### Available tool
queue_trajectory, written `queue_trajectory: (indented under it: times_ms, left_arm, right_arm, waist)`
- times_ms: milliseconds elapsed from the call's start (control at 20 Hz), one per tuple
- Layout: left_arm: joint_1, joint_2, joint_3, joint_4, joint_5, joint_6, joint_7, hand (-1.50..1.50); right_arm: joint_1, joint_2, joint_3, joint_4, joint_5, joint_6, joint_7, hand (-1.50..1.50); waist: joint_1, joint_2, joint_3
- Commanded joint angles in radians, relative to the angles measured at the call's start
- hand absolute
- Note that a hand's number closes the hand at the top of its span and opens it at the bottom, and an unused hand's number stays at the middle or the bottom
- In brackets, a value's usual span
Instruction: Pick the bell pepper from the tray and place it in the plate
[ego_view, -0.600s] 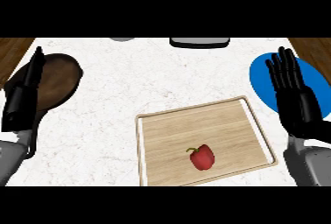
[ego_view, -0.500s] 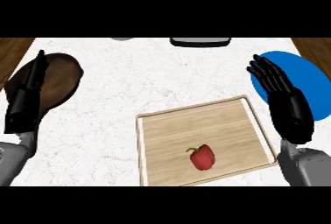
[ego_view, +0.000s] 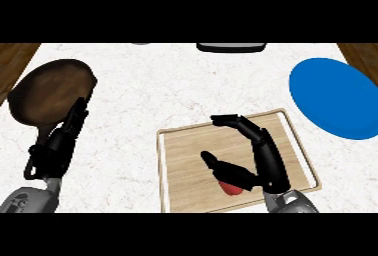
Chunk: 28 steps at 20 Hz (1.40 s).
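A red bell pepper (ego_view: 232, 189) lies on the wooden tray (ego_view: 184, 150) near its front, mostly hidden under my right hand (ego_view: 255, 172). That hand hovers over the tray with its fingers (ego_view: 244, 127) bent over toward the left and its thumb (ego_view: 218, 164) spread left, open above the pepper. The blue plate (ego_view: 332, 97) rests on the counter at the right, behind the tray's right corner. My left hand (ego_view: 59, 145) stays open at the left edge, fingers up.
A dark brown wooden board or pan (ego_view: 48, 92) lies at the back left, partly behind my left hand. A dark appliance edge (ego_view: 230, 47) shows at the counter's back. White marbled counter lies between the tray and the left hand.
My right hand has swung left from over the blue plate to above the tray and now covers most of the pepper. The plate is fully uncovered. The left hand moved clearly right and toward the front.
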Motion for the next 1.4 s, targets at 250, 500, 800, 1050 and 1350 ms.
queue_trajectory:
  times_ms: [250, 500, 800, 1050, 1350]
  left_arm:
    - [0.102, -0.017, 0.011, -0.018, 0.033, -0.062, -0.024, 0.0]
    - [0.059, -0.061, 0.025, 0.0, 0.006, -0.047, -0.018, 0.0]
    - [0.058, -0.041, 0.044, 0.02, 0.014, -0.08, -0.038, 0.0]
    - [0.055, -0.048, 0.047, 0.057, 0.004, -0.09, -0.054, 0.0]
    - [0.095, -0.057, 0.056, -0.05, 0.003, -0.094, 0.01, 0.0]
  right_arm:
    - [0.316, 0.135, 0.295, 0.077, 0.398, -0.404, -0.223, -1.5]
    - [0.473, 0.046, 0.315, -0.107, 0.543, -0.443, -0.105, -1.5]
    - [0.574, -0.067, 0.212, -0.215, 0.807, -0.251, 0.181, -1.5]
    - [0.615, -0.047, 0.233, -0.279, 1.035, -0.022, 0.402, -1.5]
    - [0.585, 0.051, 0.289, -0.373, 1.104, 0.211, 0.599, -1.5]
  waist:
    - [-0.007, 0.004, 0.009]
    - [-0.014, 0.006, 0.008]
    - [-0.021, 0.006, 0.005]
    - [-0.022, 0.01, 0.003]
    - [-0.002, 0.008, 0.009]
